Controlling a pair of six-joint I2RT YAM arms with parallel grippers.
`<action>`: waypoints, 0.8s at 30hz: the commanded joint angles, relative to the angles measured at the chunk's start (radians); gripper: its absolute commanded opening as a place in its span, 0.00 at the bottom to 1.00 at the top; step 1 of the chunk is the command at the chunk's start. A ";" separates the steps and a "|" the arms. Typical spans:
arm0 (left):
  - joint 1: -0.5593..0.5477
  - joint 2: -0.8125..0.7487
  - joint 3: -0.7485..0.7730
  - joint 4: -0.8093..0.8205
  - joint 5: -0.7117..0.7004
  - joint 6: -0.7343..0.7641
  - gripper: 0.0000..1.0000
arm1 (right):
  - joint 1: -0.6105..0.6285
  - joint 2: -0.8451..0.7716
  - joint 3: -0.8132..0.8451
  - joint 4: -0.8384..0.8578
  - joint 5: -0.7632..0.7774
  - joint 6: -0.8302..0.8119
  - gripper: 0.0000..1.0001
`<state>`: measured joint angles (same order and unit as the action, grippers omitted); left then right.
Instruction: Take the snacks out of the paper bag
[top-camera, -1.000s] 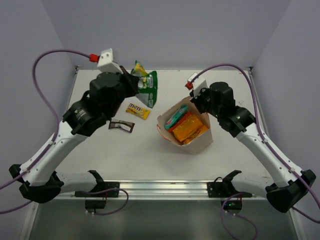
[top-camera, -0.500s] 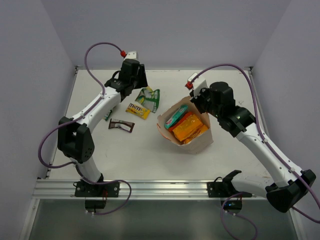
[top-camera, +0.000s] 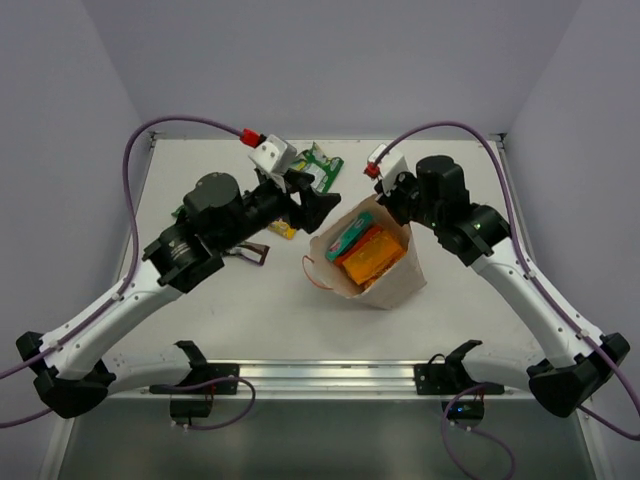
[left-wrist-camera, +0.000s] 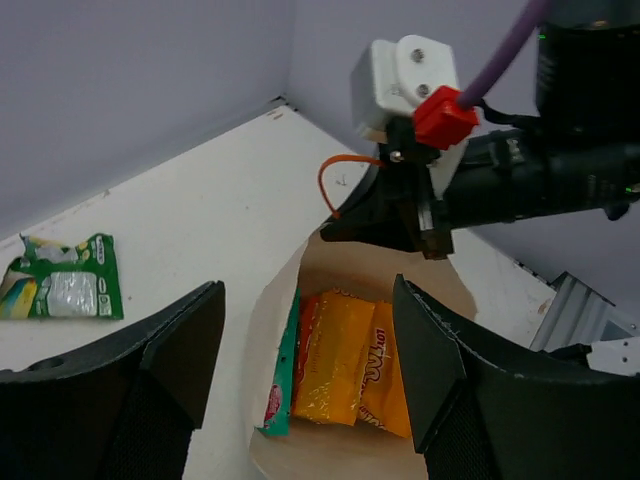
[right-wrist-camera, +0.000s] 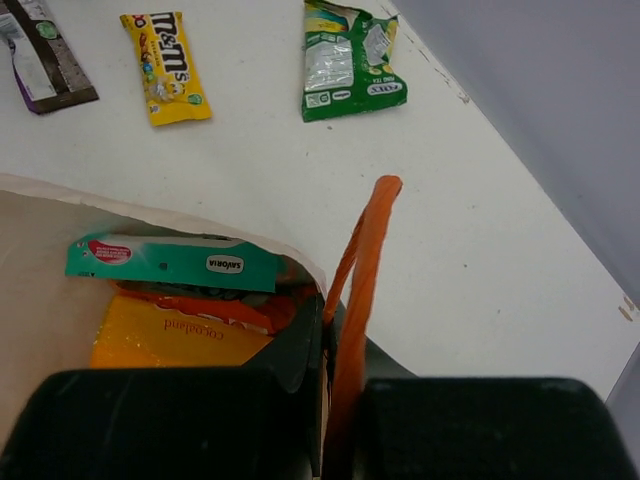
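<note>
Your left pincer (left-wrist-camera: 305, 345), green pouch (left-wrist-camera: 65, 290) dropped, is back open over paper bag (top-camera: 395, 285); right pincer (right-wrist-camera: 325, 400) clamps rim.

Seen from above, the left arm crosses the bench (top-camera: 260, 320) and covers most of two snacks behind the left jaws. Only a sliver of the yellow bar (top-camera: 283, 231) and one end of the dark brown bar (top-camera: 257, 255) show. The wrist partly hides the green-white pouch (top-camera: 322, 166) beyond those jaws. The rim of the paper bag (top-camera: 390, 285) hides the tips of the right jaws. In the left wrist view the bag's base is cut off below, and the left jaws are dark and blurred. Just ahead of the right jaws, the orange handle (right-wrist-camera: 365, 260) disappears into blurred black housing. The teal pouch (right-wrist-camera: 170, 262) covers part of the orange bags (right-wrist-camera: 180, 340).
</note>
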<state>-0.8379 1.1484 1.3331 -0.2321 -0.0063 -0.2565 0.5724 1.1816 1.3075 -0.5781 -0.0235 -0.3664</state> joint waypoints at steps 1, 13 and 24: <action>-0.052 0.004 -0.066 0.013 0.058 0.143 0.72 | 0.010 -0.033 0.122 0.126 -0.044 -0.098 0.00; -0.202 0.211 -0.095 0.008 -0.199 0.123 0.62 | 0.029 -0.042 0.138 0.142 -0.064 -0.171 0.00; -0.205 0.379 -0.106 0.063 -0.414 0.062 0.58 | 0.030 -0.054 0.092 0.173 -0.070 -0.128 0.00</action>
<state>-1.0439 1.4662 1.2209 -0.1967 -0.3176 -0.1741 0.5858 1.1870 1.3495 -0.6350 -0.0589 -0.4820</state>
